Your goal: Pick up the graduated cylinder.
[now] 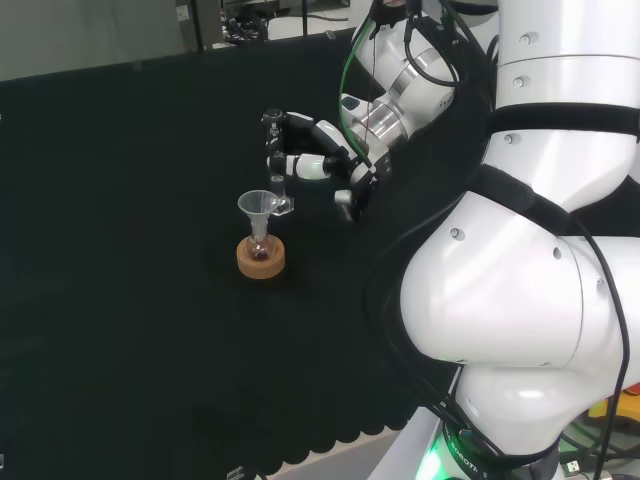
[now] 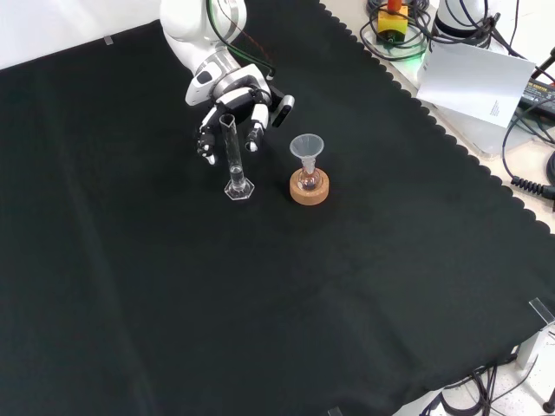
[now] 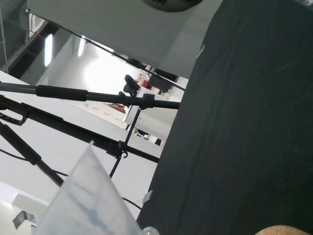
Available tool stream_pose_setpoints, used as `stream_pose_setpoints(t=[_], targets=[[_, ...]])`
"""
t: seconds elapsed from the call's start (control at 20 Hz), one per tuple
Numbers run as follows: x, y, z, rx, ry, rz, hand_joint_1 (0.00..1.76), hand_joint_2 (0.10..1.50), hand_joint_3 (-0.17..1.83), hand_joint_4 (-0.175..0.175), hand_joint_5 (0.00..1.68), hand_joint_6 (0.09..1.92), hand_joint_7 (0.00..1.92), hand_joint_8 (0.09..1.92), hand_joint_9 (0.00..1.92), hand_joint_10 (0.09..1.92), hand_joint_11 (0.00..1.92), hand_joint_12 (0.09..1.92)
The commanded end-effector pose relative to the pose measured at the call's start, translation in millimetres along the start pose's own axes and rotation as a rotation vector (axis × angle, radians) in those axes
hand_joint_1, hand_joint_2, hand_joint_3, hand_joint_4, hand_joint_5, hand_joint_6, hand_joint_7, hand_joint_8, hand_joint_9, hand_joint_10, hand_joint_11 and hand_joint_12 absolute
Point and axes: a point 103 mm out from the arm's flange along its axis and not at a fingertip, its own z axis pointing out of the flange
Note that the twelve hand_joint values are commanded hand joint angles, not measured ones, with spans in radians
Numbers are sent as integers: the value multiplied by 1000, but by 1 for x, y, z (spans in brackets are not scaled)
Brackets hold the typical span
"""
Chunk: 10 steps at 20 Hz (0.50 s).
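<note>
Spread and slightly curved, the black and white robot hand (image 2: 232, 111) sits in the upper middle of the front view, fingers pointing down on either side of the top of the tall, clear glass graduated cylinder (image 2: 234, 161). From this angle the fingers bracket the tube but do not look closed on it; I cannot tell whether any pad already touches the glass. The cylinder stands upright on its clear hexagonal foot on the black-clothed desk (image 2: 156, 286), just below the hand in that frame.

To do the grasp well, I would judge that the fingers and thumb should close on the upper part of the tube from opposite sides together, so the narrow foot is not tipped, and that the lift should then go straight up before any sideways travel.

Just right of the cylinder in the front view stands a small round-bottomed glass flask (image 2: 307, 180) with a clear plastic funnel (image 2: 306, 147) in its neck, on a tan cork ring (image 2: 310, 191). In the head view the funnel (image 1: 259, 206) lies just below and left of the hand (image 1: 312, 160), so that side is the tight one. Elsewhere the cloth is bare and wide, its scalloped edge far off at the frame's right and top.
</note>
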Motion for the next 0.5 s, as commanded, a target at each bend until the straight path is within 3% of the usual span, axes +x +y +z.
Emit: stream_pose_setpoints(t=[0.05,0.5], targets=[[-1,0,1,0,-3,0,1143,1008,-175,-27,357,438,430,608,649,530,426,1257],[-2,3,5,-12,35,-2,1165,1024,-175,-11,519,547,530,591,722,495,506,1210]])
